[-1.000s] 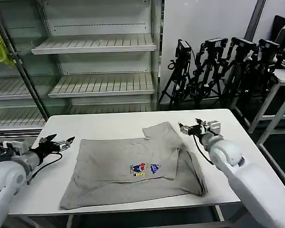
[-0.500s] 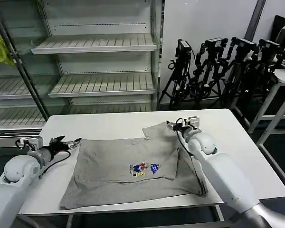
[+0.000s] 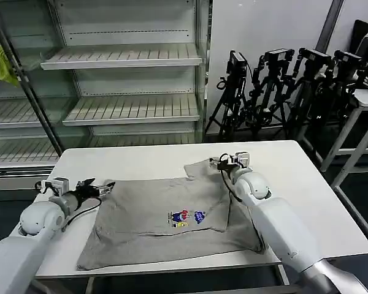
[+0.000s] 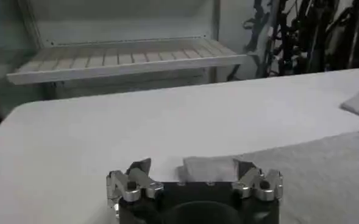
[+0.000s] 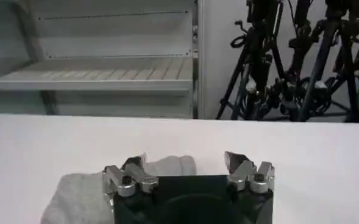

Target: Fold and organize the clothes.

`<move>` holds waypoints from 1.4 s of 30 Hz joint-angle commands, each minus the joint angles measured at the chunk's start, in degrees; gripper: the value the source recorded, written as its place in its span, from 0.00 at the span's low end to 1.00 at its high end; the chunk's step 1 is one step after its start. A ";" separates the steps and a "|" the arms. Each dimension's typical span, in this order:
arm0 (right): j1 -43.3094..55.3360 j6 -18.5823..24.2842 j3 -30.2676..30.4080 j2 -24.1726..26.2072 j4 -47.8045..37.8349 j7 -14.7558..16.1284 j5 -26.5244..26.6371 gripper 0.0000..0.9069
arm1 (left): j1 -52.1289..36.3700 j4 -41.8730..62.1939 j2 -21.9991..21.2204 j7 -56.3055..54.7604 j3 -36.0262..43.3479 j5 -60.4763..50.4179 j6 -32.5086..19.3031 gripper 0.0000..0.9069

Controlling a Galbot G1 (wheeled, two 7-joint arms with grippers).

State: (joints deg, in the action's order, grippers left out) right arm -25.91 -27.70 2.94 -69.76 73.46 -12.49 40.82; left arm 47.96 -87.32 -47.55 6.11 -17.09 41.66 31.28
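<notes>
The clothes are one light grey T-shirt lying partly folded on the white table, its small coloured print facing up. My left gripper is open at the shirt's far left corner. In the left wrist view that corner lies between the open fingers of this gripper. My right gripper is open over the sleeve at the shirt's far right. In the right wrist view the sleeve reaches in between the spread fingers of that gripper.
Metal shelving stands behind the table, with a yellow-green cloth hanging at its left. Black tripods crowd the back right, and white side tables stand at the far right. Bare tabletop lies right of the shirt.
The left gripper has moved right to the shirt's far left corner. The right gripper has moved left, from off the cloth to over the sleeve. The shirt has not moved.
</notes>
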 commanded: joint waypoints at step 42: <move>-0.91 2.78 -0.32 -1.93 -3.45 1.37 -2.75 0.00 | 1.19 2.34 -1.86 1.62 -0.16 -2.94 -3.33 0.11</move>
State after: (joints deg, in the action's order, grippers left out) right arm -26.95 -25.07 2.66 -71.63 70.15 -11.13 38.19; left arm 49.09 -85.16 -49.34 7.72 -17.31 38.93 28.18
